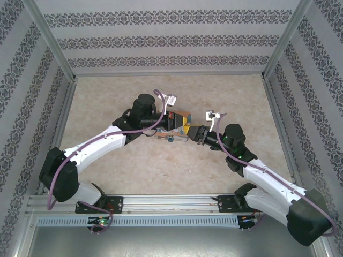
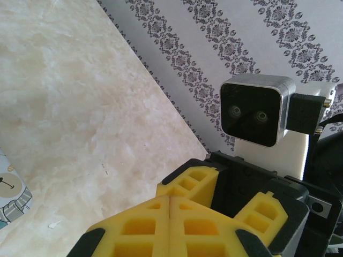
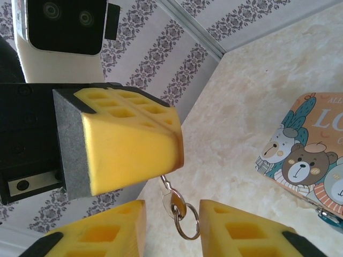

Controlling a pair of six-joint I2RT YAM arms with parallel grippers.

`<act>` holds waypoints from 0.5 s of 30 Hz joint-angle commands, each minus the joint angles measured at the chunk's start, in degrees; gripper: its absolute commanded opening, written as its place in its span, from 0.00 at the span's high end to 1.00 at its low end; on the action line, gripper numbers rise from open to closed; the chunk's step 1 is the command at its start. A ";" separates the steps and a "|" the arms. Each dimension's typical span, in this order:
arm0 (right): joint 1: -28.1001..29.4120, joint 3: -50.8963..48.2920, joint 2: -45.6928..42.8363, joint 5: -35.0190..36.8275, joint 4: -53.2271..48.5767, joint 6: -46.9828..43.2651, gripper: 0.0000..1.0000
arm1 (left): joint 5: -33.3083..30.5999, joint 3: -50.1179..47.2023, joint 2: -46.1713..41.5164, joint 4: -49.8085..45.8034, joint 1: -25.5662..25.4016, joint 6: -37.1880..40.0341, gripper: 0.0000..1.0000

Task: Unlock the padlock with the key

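Over marbled tabletop [image 1: 107, 107], pinching key [image 3: 171, 202] in pressed-together left gripper [image 2: 170, 206], dangling its ring [image 3: 187, 220] inside spread right gripper [image 3: 172, 211], likely for a handover, leaving padlock [image 3: 324, 213], seemingly that teal bit, lower right by the tin [image 3: 313, 139].

Probably a lab test cell: aluminium frame [image 1: 51, 40], wallpapered panels [image 1: 171, 40], marbled tabletop [image 1: 230, 93].
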 commanded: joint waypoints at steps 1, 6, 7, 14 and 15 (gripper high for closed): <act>-0.27 1.65 0.29 -1.38 2.27 0.15 0.72 | 1.18 0.83 -0.60 2.05 0.65 -0.54 1.00; -0.30 1.60 0.64 -1.36 2.32 0.31 0.82 | 1.24 0.80 -0.49 2.24 0.67 -0.58 1.00; -0.28 1.62 0.67 -1.38 2.36 0.35 0.84 | 1.24 0.86 -0.42 2.24 0.68 -0.58 1.00; -0.29 1.28 0.43 -0.95 1.79 0.35 1.00 | 0.13 0.72 -0.90 2.15 0.78 -0.51 0.99; -0.29 1.14 0.35 -0.73 1.67 0.31 1.00 | -0.19 0.74 -1.00 2.15 0.91 -0.50 0.96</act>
